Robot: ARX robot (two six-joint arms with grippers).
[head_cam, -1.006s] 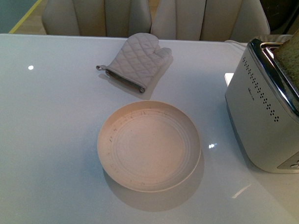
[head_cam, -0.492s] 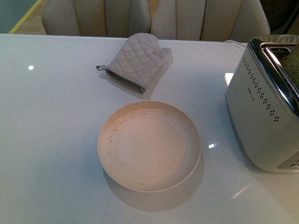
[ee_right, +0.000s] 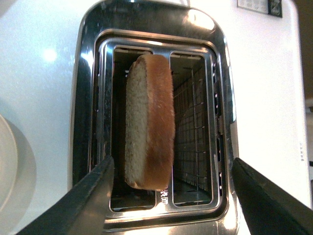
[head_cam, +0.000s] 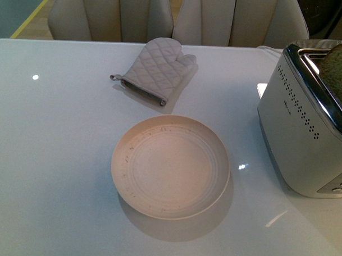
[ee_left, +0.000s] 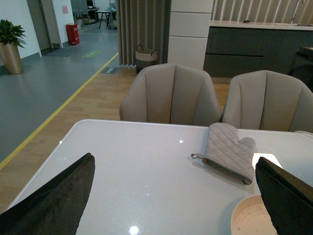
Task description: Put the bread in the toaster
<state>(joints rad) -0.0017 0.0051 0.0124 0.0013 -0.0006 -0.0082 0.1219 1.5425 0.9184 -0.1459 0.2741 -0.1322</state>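
Currently the squarish tan bread slice with brown crust [ee_right: 149, 122] stands upright in a slot of the silver-grey perforated metal toaster [head_cam: 297, 127], its top protruding above the chrome rim. The right pincer [ee_right: 171, 196] is spread wide above the toaster, holding nothing. The left pincer [ee_left: 176, 196] is likewise wide, above the white counter [head_cam: 57, 158]

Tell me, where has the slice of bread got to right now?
In the front view the bread stands upright in the top of the toaster at the table's right edge; the right wrist view shows it in a slot, its top poking out.
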